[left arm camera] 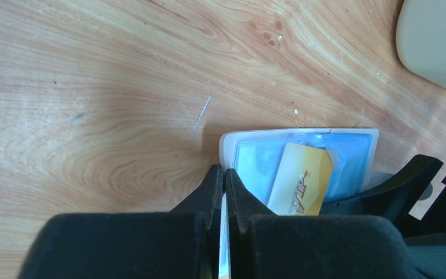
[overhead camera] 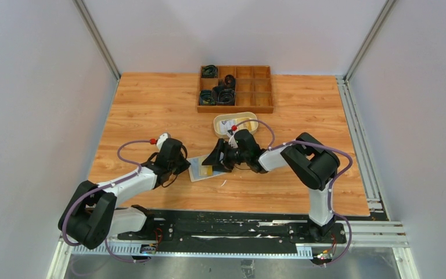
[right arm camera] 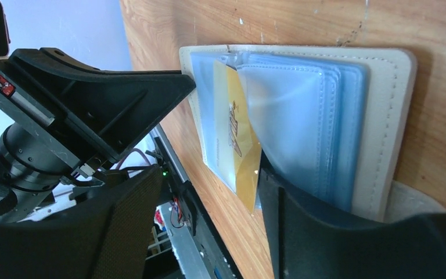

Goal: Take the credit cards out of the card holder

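Note:
The card holder (overhead camera: 202, 169) lies open on the table, beige rim up, with pale blue clear sleeves (right arm camera: 302, 122) inside. One yellow credit card (right arm camera: 236, 136) marked VIP pokes out of a sleeve at a slant; it also shows in the left wrist view (left arm camera: 301, 180). My left gripper (left arm camera: 225, 172) is shut on the holder's (left arm camera: 250, 152) near left edge, a thin pale sheet between its jaws. My right gripper (right arm camera: 208, 174) is open and straddles the yellow card's free corner. Its right finger (right arm camera: 302, 215) rests on the sleeves and its left finger (right arm camera: 122, 221) is well apart.
A cream oval dish (overhead camera: 236, 124) with something pale inside stands just behind the right gripper; its wall shows in the left wrist view (left arm camera: 427, 43). A wooden compartment tray (overhead camera: 235, 88) holding black items sits at the back. The table's near edge and metal rail (right arm camera: 186, 232) lie close below the holder.

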You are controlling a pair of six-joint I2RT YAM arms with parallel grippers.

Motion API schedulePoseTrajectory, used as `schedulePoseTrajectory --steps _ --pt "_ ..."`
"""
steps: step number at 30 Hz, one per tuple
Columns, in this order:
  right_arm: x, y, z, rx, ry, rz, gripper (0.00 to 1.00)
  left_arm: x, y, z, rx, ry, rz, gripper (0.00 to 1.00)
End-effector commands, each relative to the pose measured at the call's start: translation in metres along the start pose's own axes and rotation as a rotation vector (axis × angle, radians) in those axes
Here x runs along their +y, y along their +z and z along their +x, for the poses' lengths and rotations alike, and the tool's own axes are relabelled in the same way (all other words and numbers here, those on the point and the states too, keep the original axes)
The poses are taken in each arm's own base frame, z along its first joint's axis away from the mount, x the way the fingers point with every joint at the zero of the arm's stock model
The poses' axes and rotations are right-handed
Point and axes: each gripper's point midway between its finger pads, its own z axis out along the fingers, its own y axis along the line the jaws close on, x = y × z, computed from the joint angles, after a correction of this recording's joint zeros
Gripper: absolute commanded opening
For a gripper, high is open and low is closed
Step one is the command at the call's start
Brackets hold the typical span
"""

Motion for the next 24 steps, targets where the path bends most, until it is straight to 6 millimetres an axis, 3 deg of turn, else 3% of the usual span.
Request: schedulePoseTrajectory --steps 1,3,9,10,20,24 --pt "-0.070 0.000 0.036 0.072 0.078 0.181 0.62 0.005 -0.001 0.005 0.012 0.006 -0.006 0.00" --pt "-0.069 0.001 0.036 0.070 0.073 0.168 0.51 0.005 -0.001 0.006 0.015 0.006 -0.008 0.00" --pt "-0.069 0.005 0.036 0.076 0.075 0.130 0.03 0.005 -0.001 0.006 0.017 0.004 -0.008 0.00" --pt "-0.069 0.005 0.036 0.075 0.074 0.128 0.00 0.004 -0.001 0.006 0.017 0.004 -0.007 0.00" --pt "-0.059 -0.015 0.025 0.074 0.016 0.156 0.00 0.005 -0.002 0.002 0.005 0.016 -0.016 0.00" --pt "-0.042 -0.030 0.019 0.108 -0.104 0.205 0.00 0.006 -0.002 0.000 0.000 0.020 -0.023 0.00"
